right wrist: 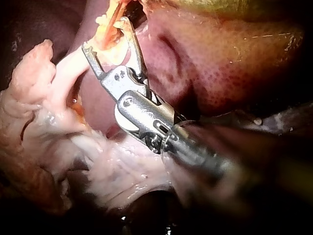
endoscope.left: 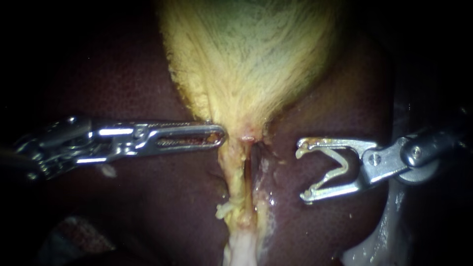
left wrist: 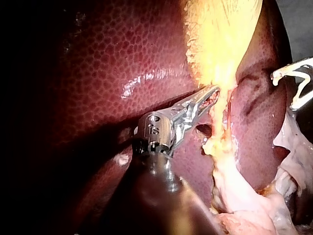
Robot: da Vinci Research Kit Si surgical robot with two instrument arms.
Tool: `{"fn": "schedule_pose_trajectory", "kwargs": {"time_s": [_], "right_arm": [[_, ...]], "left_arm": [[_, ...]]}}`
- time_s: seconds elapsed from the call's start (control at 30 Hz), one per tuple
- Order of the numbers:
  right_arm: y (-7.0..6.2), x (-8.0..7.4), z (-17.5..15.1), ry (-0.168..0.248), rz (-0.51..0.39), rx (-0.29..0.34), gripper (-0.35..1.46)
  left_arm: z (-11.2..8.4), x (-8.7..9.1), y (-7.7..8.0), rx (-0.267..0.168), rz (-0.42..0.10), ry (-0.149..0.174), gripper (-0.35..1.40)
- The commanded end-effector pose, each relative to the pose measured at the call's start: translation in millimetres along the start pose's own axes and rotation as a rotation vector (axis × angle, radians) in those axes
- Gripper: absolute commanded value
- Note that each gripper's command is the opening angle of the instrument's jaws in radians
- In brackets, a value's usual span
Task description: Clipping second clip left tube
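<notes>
Surroundings: darkness rings the lit patch; the surface under the organ is hidden, and only dark, glistening liver fills the background.
Right claw: the right instrument stands spread wide, carrying a pale clip with one leg seated against each half. It holds no tissue.
Gap to target: the claw's mouth faces the strands and sits near them, but clear of them.
Left tube: a thin yellowish strand running down from the gallbladder neck, with a dark slit between it and its neighbour. I can make out a clip low on it.
Handling: it looks soft, wet and slippery, easily torn. It is probably best taken square across a bare stretch, with both clip legs past its far edge.
Left claw: the left instrument lies closed, its tip against the yellow fringe at the neck. I see tissue pinched in it.
Risk: fatty tags beside the tube could catch in the clip.
Room: tight. The neighbouring strand sits just beside the tube, with liver close on both sides.
</notes>
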Motion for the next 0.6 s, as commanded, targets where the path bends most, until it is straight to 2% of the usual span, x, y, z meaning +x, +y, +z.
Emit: {"fn": "schedule_pose_trajectory", "kwargs": {"time_s": [0.03,0.37,0.6], "right_arm": [[-0.1,-0.1,0.4,0.000,-0.001,0.002,0.60],[-1.6,-1.9,7.7,0.005,0.041,0.034,0.60],[-1.2,-3.0,11.9,0.004,0.062,0.039,0.60]], "left_arm": [[-0.2,0.0,-0.1,0.001,0.001,0.001,-0.35],[-3.1,0.1,0.6,0.004,0.003,0.003,-0.35],[-5.1,0.4,1.2,-0.006,-0.001,-0.002,-0.35]]}}
